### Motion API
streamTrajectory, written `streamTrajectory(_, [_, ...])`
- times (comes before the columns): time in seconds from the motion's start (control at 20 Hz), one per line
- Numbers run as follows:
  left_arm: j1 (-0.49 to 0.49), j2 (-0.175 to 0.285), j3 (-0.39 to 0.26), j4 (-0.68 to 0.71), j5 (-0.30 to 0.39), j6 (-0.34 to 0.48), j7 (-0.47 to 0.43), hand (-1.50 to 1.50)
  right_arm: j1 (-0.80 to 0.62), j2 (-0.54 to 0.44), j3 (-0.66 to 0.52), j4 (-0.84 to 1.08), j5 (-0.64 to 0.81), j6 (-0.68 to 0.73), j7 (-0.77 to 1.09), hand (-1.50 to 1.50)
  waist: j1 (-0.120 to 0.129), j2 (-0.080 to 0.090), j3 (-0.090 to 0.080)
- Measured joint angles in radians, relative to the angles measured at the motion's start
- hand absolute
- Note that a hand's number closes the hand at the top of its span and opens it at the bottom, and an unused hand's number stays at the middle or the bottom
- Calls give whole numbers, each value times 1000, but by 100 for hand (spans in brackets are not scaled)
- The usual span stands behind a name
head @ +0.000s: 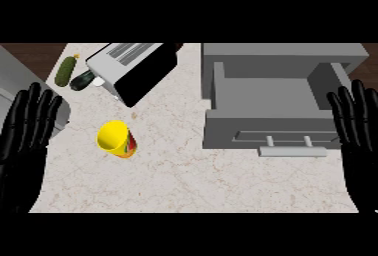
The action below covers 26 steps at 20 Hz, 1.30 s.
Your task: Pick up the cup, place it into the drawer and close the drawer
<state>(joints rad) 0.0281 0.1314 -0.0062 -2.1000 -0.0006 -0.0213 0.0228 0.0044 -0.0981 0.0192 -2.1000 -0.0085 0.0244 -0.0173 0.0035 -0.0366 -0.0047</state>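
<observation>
**Surface and surroundings.** The work surface was a pale, veined stone counter [184,185]. Dark wood flooring [29,50] showed beyond its far edge. At the far left of the counter stood a silver toaster [129,60] with a black side panel. Just left of it lay a green cucumber [66,70] and a darker green vegetable [83,80]. A grey block [22,75] occupied the left edge of the view. At the far right sat a grey cabinet [284,50]. Its drawer [273,97] was pulled out toward the robot, the interior exposed, with a bar handle [291,151] on its front.

**Hand pose.** The left hand [22,145] rested at the left edge of the view, fingers straight and pointing away from the robot, holding nothing. The right hand [360,150] rested at the right edge in the same open pose, also holding nothing, beside the right end of the drawer front.

**Cup position.** The yellow cup [117,139] stood on the bare counter, its mouth visible from above and red markings on its side. It was located between the two hands, nearer the left hand but clear of its fingers, and well apart from the right hand. It sat left of the drawer front, outside the drawer, and nearer the robot than the toaster.
</observation>
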Motion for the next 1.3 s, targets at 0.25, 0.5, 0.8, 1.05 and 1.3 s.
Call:
streamTrajectory(0.25, [-59,72,34,52,186,-174,-49,-150,-17,9,-6,-1,6,-12,-7,-150,-8,27,2])
streamTrajectory(0.5, [-82,122,63,199,445,-336,3,-150,-11,-16,31,32,-11,41,43,-150,-14,40,2])
streamTrajectory(0.8, [-184,202,150,482,600,-504,5,-150,-60,-38,14,69,-47,71,109,-150,-13,40,3])
streamTrajectory(1.05, [-260,208,163,676,530,-558,-44,-150,-128,-47,-25,166,-57,90,82,-150,-9,39,4])
streamTrajectory(1.3, [-327,200,162,870,409,-590,-147,-150,-168,-42,-35,216,-52,99,59,-150,-10,39,4])
